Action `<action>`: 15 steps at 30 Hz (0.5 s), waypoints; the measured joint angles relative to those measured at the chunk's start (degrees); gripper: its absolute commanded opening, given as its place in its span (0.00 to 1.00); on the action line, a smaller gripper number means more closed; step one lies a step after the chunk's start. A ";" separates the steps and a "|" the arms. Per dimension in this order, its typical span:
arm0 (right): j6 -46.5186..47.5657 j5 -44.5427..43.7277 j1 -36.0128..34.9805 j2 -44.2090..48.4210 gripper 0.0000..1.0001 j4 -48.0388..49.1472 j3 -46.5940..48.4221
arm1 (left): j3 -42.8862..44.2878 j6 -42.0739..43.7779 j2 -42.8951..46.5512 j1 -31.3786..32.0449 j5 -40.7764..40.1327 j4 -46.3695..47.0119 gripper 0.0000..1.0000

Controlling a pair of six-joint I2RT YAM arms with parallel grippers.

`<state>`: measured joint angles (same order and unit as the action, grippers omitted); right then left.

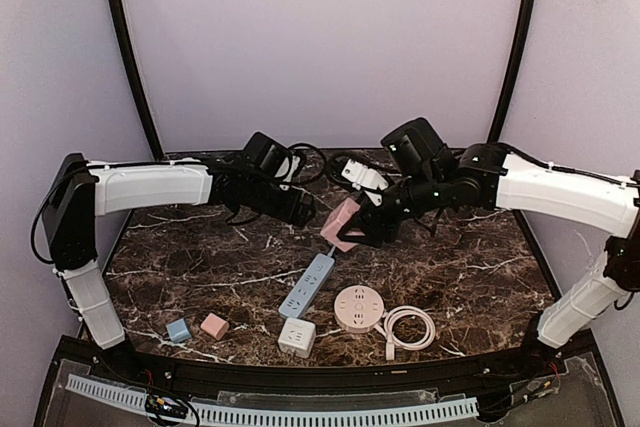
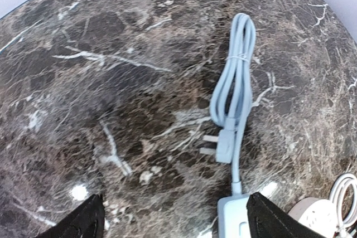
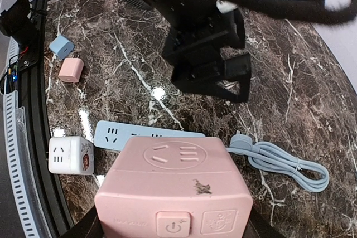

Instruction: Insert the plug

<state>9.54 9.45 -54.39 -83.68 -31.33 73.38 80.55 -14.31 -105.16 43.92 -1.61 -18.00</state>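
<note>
The light blue plug (image 2: 225, 143) lies on the marble with its coiled cable (image 2: 237, 71), attached to the blue power strip (image 1: 307, 285). My left gripper (image 2: 175, 224) is open and empty above the table, with the plug ahead of it, nearer the right finger. Its right finger (image 2: 273, 218) is over the strip's end (image 2: 237, 215). My right gripper (image 3: 173, 224) is shut on a pink socket cube (image 3: 175, 185) and holds it above the strip (image 3: 145, 136), socket face up. The plug (image 3: 240, 142) shows just right of the cube. In the top view the grippers (image 1: 305, 212) (image 1: 368, 229) almost meet, with the cube (image 1: 340, 224) between them.
A round pink socket (image 1: 358, 307) with a coiled white cable (image 1: 405, 327) sits front centre. A white socket cube (image 1: 296, 337) stands beside the strip's near end. A small blue cube (image 1: 178, 329) and a small pink cube (image 1: 213, 325) lie at the front left.
</note>
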 measured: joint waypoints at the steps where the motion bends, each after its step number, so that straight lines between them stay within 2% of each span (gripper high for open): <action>1: -0.72 -0.37 -0.15 -0.83 0.00 0.02 0.42 | -2.60 0.11 1.70 -0.42 -1.14 1.33 0.88; 9: -6.16 -3.21 -1.99 -7.30 0.00 -1.62 3.26 | -23.15 3.50 18.18 -2.86 -12.72 15.91 0.91; 11: -7.67 -3.87 -2.05 -8.87 0.00 -2.29 4.74 | -26.82 4.09 21.44 -3.34 -14.36 18.97 0.91; 15: -10.34 -5.09 -2.05 -12.46 0.00 -3.37 7.89 | -32.11 4.92 25.79 -4.66 -16.41 23.50 0.98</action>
<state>-0.80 4.36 -56.45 -96.14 -34.70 81.28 48.45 -9.39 -79.37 39.27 -18.02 5.50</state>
